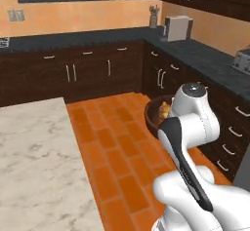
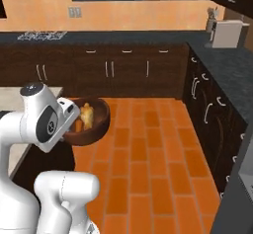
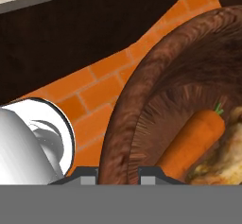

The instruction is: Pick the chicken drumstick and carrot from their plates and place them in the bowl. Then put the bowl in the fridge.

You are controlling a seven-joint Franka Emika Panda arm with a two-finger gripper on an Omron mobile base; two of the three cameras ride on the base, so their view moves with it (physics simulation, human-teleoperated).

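Observation:
The dark brown wooden bowl (image 3: 134, 109) hangs in the air over the orange tiled floor, in front of my arm. My gripper (image 3: 118, 174) is shut on the bowl's rim, which runs between the two fingertips (image 3: 152, 175). The orange carrot (image 3: 194, 140) lies inside the bowl, against the golden-brown chicken drumstick (image 3: 227, 159). From the base cameras the bowl (image 1: 153, 115) (image 2: 98, 120) shows partly behind my white hand, with the drumstick (image 2: 87, 113) and carrot (image 2: 78, 125) in it. The plates are out of view.
A marble counter (image 1: 34, 152) lies to my left. Dark cabinets with a black worktop (image 1: 205, 54) line the back and right walls, carrying a white appliance (image 1: 177, 28) and a toaster (image 1: 242, 59). A grey panel (image 2: 242, 183) shows at the right edge. Open floor (image 2: 148, 154) lies ahead.

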